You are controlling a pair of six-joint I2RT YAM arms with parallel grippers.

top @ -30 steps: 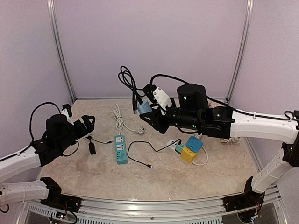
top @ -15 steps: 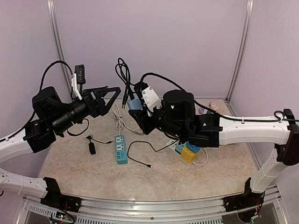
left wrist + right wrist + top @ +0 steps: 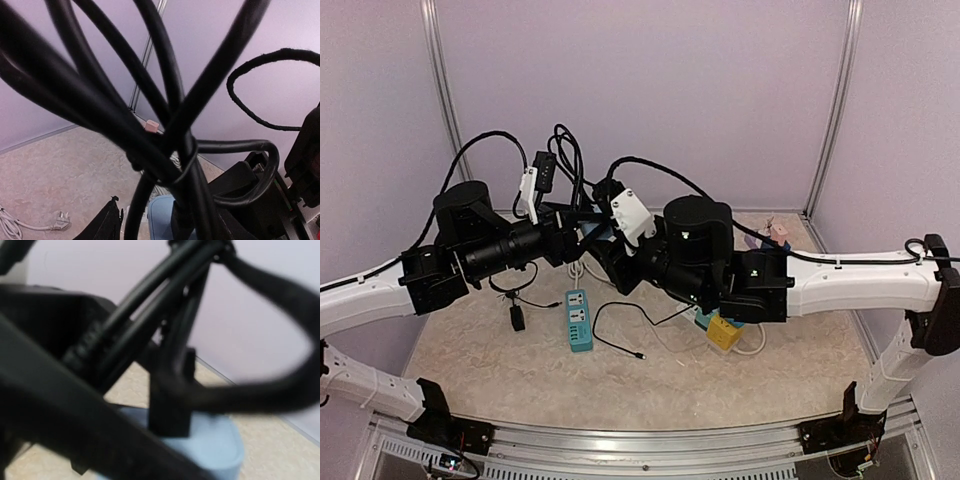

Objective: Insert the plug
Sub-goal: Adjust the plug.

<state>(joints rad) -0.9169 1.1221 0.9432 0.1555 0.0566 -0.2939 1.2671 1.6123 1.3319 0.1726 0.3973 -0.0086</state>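
Observation:
My right gripper (image 3: 604,246) is raised above the table, shut on a light blue socket adapter (image 3: 590,232). A black plug (image 3: 170,410) sits upright against the adapter's (image 3: 217,447) top face. Its thick black cable, tied in a bundle (image 3: 563,150), loops up above both grippers. My left gripper (image 3: 580,230) has come in from the left and meets the right one at the adapter. In the left wrist view the cable bundle (image 3: 165,150) fills the frame, and the plug (image 3: 182,220) and adapter (image 3: 159,216) lie between the fingers. The left fingertip (image 3: 107,225) stands apart from them.
On the table lie a teal power strip (image 3: 579,320), yellow and teal adapter blocks (image 3: 723,332), a white cable (image 3: 575,266), a small black adapter (image 3: 517,318) and a thin black lead (image 3: 620,346). A pink object (image 3: 778,232) is at the back right corner.
My left arm has swung up from the table's left side to the adapter, its jaws narrowing. My right arm has shifted a little left with the adapter and cable.

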